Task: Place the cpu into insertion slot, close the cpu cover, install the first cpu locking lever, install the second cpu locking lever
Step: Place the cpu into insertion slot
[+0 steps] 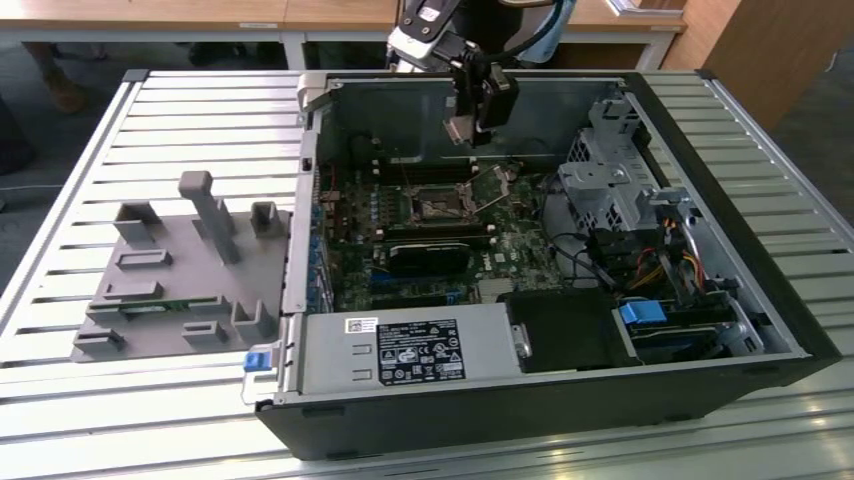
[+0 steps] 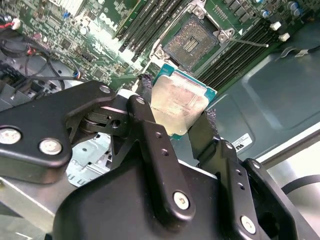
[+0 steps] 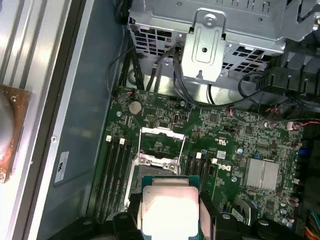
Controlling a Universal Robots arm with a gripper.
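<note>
My gripper (image 1: 465,128) hangs inside the open computer case, above the far part of the green motherboard (image 1: 514,255). It is shut on the cpu (image 2: 182,97), a small silver-topped chip clamped by its edges between the two black fingers (image 2: 145,92). The insertion slot (image 2: 192,42) lies bare and open on the board, a short way beyond the chip. In the first wrist view the cpu (image 3: 167,210) hovers just short of the insertion slot (image 3: 152,165), and the cpu cover (image 3: 162,131) stands flipped up past the socket. The exterior view puts the insertion slot (image 1: 435,206) below and slightly left of the gripper.
Long black memory slots (image 3: 116,170) flank the socket. A metal drive cage (image 1: 607,180) with cables stands at the exterior view's right, and a power supply (image 1: 400,350) at the near side. A grey fixture (image 1: 187,270) lies on the slatted table at the exterior view's left.
</note>
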